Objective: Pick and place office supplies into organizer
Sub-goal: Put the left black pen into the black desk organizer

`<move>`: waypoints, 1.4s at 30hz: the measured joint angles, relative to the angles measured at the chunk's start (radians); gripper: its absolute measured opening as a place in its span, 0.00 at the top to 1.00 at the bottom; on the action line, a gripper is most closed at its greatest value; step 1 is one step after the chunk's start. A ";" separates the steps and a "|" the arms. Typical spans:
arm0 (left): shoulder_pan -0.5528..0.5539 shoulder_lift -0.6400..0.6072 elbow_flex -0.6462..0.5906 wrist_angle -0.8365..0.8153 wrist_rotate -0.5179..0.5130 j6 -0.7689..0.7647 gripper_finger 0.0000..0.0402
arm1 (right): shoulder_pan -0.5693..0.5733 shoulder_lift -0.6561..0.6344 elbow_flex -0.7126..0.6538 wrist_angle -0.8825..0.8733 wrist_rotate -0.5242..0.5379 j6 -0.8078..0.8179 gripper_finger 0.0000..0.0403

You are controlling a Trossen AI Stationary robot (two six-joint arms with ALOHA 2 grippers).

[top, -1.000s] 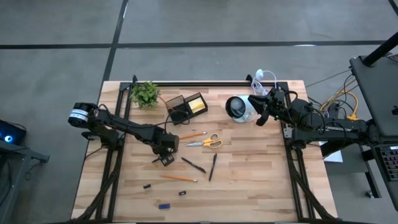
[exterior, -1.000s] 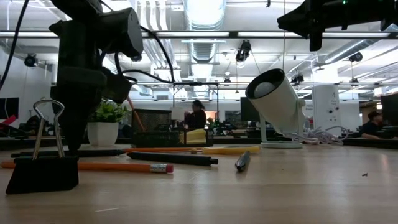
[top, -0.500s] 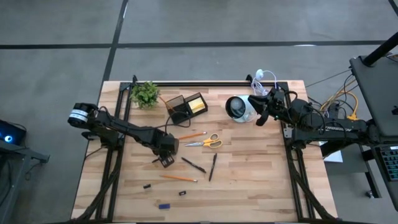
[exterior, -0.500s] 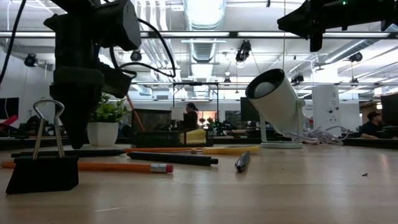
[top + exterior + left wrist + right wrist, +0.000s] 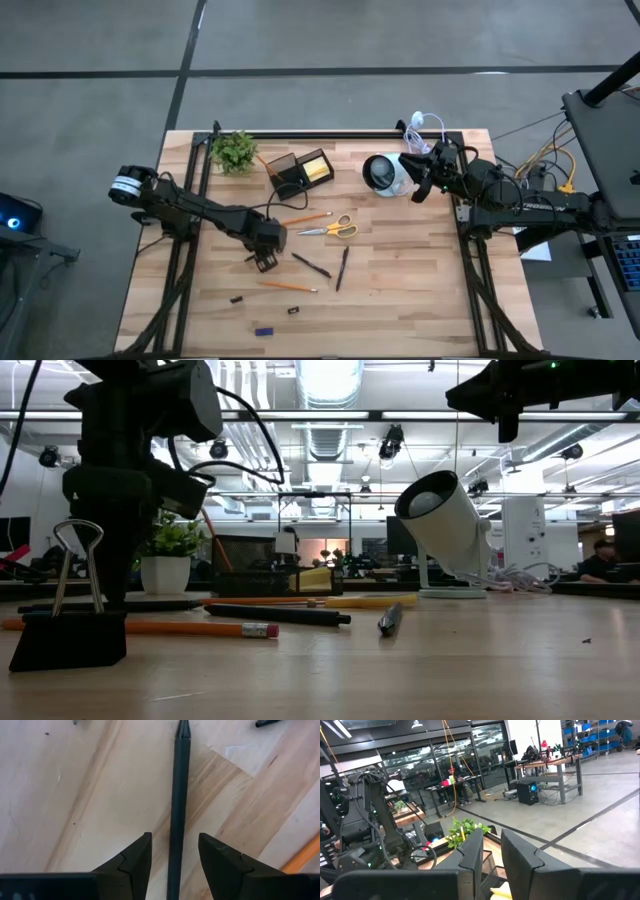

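My left gripper (image 5: 264, 256) points down over a dark pen (image 5: 178, 795) that lies flat on the wood. It is open, one finger on each side of the pen, and the pen runs along the gap with a slit of table showing on both sides. The black organizer (image 5: 290, 175) stands at the far middle with a yellow sticky-note block (image 5: 318, 169) in it. Scissors (image 5: 333, 228), two orange pencils (image 5: 308, 217) (image 5: 288, 286) and two more dark pens (image 5: 311, 265) (image 5: 342, 268) lie loose on the table. My right gripper (image 5: 492, 845) waits raised and level at the far right, its fingers a little apart with nothing between them.
A green plant (image 5: 233, 150) stands left of the organizer, and a white round lamp-like cup (image 5: 383, 173) with its coiled cable (image 5: 425, 125) to its right. Small dark bits (image 5: 237, 298) (image 5: 293, 310) and a blue bit (image 5: 264, 330) lie near the front edge. A black binder clip (image 5: 70, 630) stands close to the low camera.
My left gripper has turned a little about its downward line over the pen, staying at the same spot and height. Its fingers stand as wide as before. The pen has kept still.
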 joint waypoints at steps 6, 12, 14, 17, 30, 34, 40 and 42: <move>0.000 0.000 -0.018 -0.003 0.000 -0.001 0.64 | 0.000 0.000 0.000 0.000 0.000 0.000 0.85; 0.000 0.000 -0.024 0.027 0.000 0.019 0.64 | 0.000 0.000 0.000 0.000 0.000 0.000 0.85; 0.000 0.001 -0.028 0.049 0.000 0.020 0.64 | 0.000 0.000 0.000 0.000 -0.001 0.000 0.85; 0.000 0.020 -0.028 0.047 -0.007 0.027 0.64 | 0.000 0.000 0.000 0.000 -0.001 0.000 0.85; 0.002 0.124 0.003 0.029 0.016 0.045 0.64 | -0.001 -0.001 0.000 -0.001 -0.003 0.001 0.85; 0.002 0.120 0.000 0.031 0.019 0.045 0.65 | -0.001 -0.001 0.000 -0.002 -0.003 0.003 0.85; 0.002 0.120 -0.001 0.043 0.020 0.045 0.78 | 0.000 -0.001 0.000 -0.002 -0.003 0.003 0.85; 0.002 0.120 -0.002 0.070 0.046 0.045 0.85 | 0.000 -0.001 0.000 -0.002 -0.003 0.003 0.85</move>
